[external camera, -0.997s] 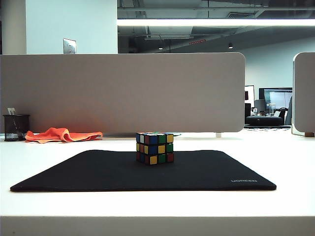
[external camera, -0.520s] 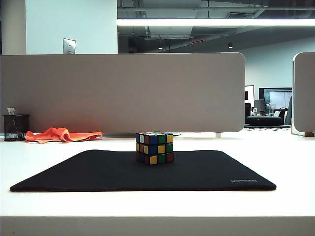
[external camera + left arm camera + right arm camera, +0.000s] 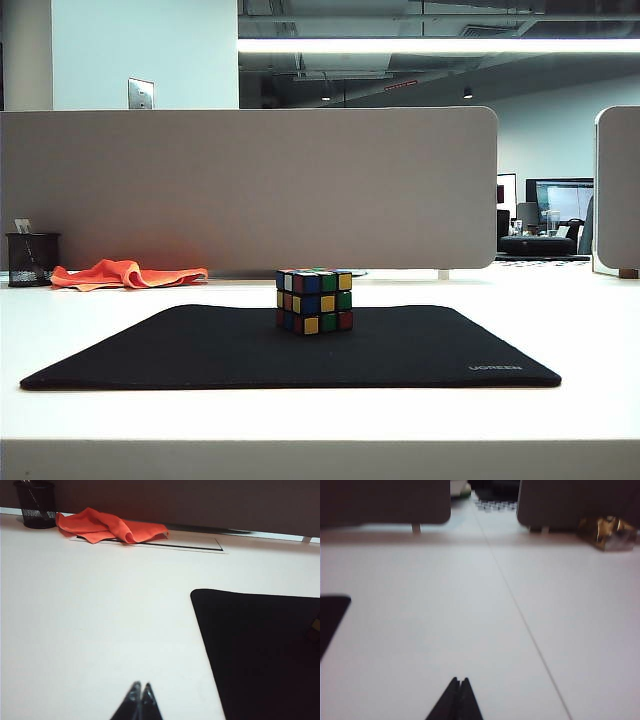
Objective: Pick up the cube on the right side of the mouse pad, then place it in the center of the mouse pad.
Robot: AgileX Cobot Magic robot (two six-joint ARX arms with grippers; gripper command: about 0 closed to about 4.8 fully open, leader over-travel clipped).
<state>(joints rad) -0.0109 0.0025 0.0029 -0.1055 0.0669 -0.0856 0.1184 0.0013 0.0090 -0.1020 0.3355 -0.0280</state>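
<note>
Cube sitting on the mouse pad, both grippers back over bare table.

The cube stands flat on the mouse pad, around the middle from side to side and towards its far edge, nothing touching it. The pad lies on the white table. Off to the far left an orange cloth is crumpled against the grey divider, with a black mesh pen cup just beside it. The left gripper hangs over bare table beside the pad's left edge, fingers pressed together, holding nothing. The right gripper is over bare table right of the pad, fingers together too, empty.
</note>
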